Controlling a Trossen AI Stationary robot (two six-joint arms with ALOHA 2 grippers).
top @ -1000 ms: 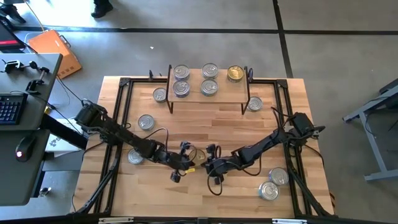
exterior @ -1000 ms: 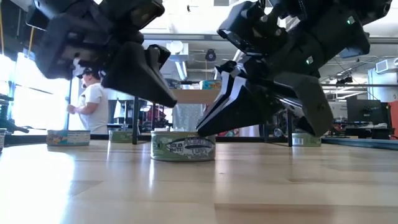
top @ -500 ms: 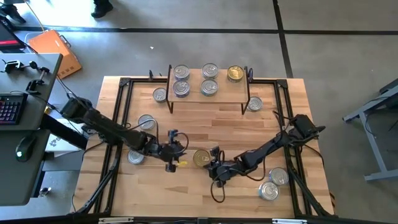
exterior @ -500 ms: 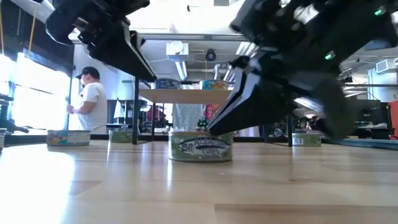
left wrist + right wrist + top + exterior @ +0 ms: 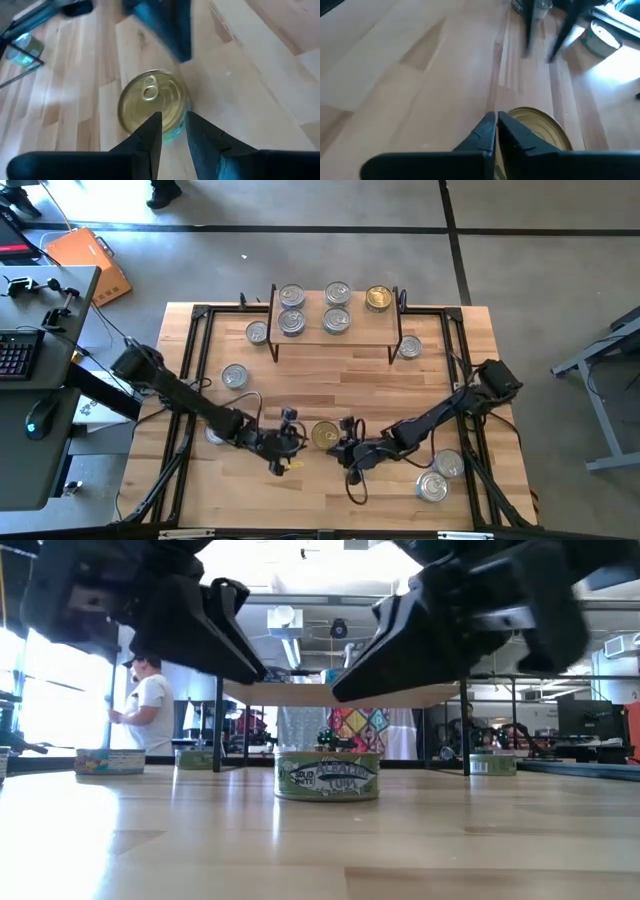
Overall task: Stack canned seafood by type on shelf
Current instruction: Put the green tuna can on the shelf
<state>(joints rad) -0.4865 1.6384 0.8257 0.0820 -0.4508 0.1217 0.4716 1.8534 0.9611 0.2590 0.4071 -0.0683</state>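
Pickup step: gold-lidded flat round tin (image 5: 324, 434) sits near the wooden tabletop's (image 5: 330, 380) centre, unheld. Left gripper (image 5: 288, 442), fingers slightly parted, waits at its 9; right gripper (image 5: 349, 451), fingers pressed together, at its 4. Next: straddle, pinch, carry toward the light-wood shelf (image 5: 358, 325) at 12.

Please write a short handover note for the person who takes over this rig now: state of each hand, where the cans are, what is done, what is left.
Left hand: slightly open, empty, just left of the gold-lidded can at front centre of the table.
Right hand: shut, empty, just right of the same can.
That can stands upright on the table, held by neither.
Done: five cans on the shelf, four silver and one gold.
Left: the centre gold can, plus six silver-lidded cans around the table, two of them at front right.
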